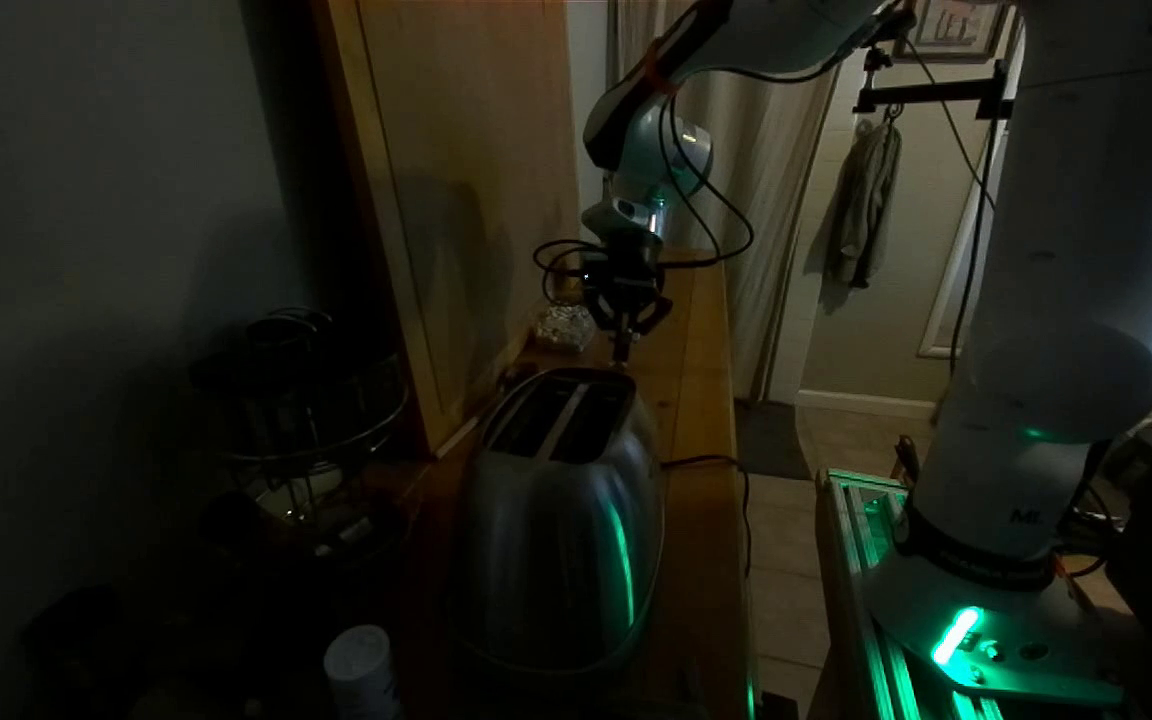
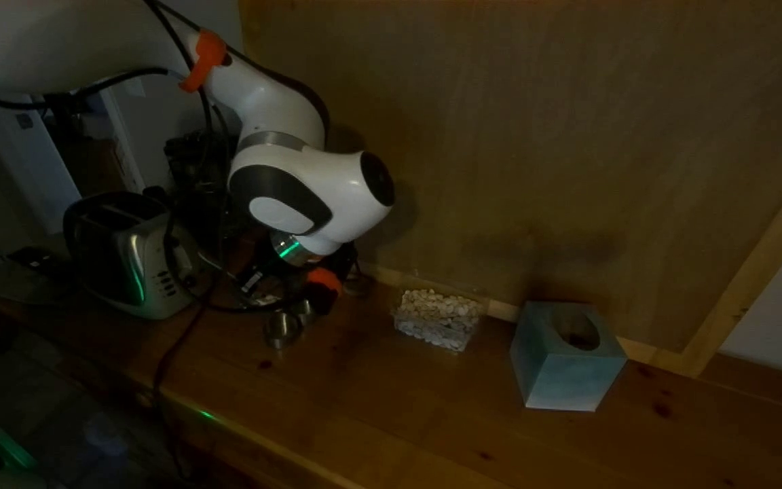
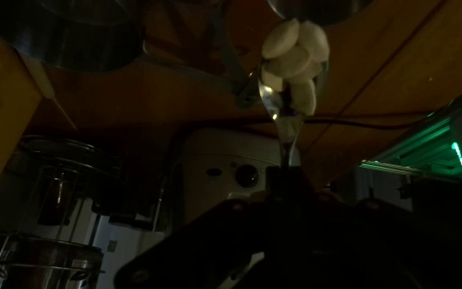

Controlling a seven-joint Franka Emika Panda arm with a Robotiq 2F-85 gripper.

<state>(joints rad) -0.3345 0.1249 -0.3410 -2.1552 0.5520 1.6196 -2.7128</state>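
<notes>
Gripper (image 3: 288, 176) clamped on a metal spoon (image 3: 289, 130) loaded with white pebble-like pieces (image 3: 289, 62).
In the wrist view, the spoon points out over the wooden counter (image 3: 359, 60), its loaded end near metal cups (image 3: 70, 46), with a steel toaster (image 3: 223, 188) farther off. In an exterior view, a clear box (image 2: 432, 337) of similar pieces (image 2: 440, 305) stands on the counter close to a wooden panel (image 2: 567, 136), and a blue tissue box (image 2: 567, 380) stands beyond it, apart from it.

Exterior views are facing along and across the counter edge (image 1: 718, 400), toaster (image 1: 561, 540) shared; wrist view, close behind a spoon (image 3: 289, 128).
</notes>
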